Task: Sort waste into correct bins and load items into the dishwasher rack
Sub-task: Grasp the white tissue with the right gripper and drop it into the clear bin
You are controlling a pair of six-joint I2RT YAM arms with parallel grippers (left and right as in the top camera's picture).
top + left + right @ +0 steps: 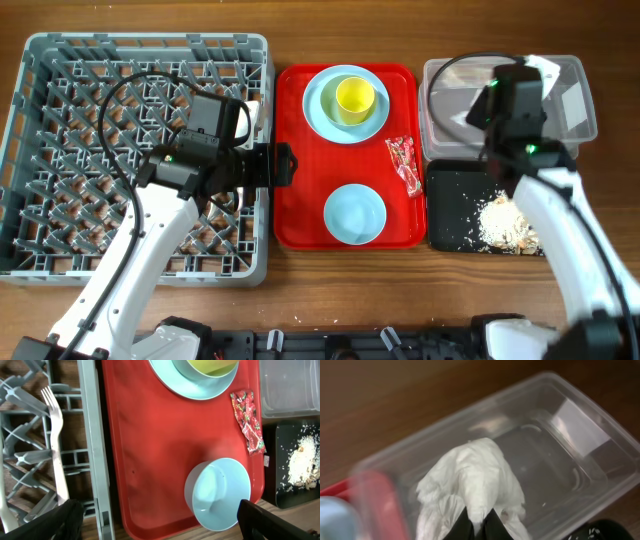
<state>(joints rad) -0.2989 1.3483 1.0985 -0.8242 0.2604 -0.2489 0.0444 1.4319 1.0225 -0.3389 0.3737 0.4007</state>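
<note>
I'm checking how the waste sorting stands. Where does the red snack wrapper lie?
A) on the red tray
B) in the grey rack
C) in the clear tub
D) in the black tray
A: the red snack wrapper lies on the red tray, near its right edge.

The serving tray (298, 150) was red, the plate (316, 106) and bowl (355, 213) pale blue, the cup (354, 97) yellow, the rack (100, 42) grey, the napkin (475, 475) white.

Nothing I can read.
Print on the snack wrapper (248, 421) at the red tray's (300, 150) right edge is too small; the white label (577, 105) beyond shows no marks.
</note>
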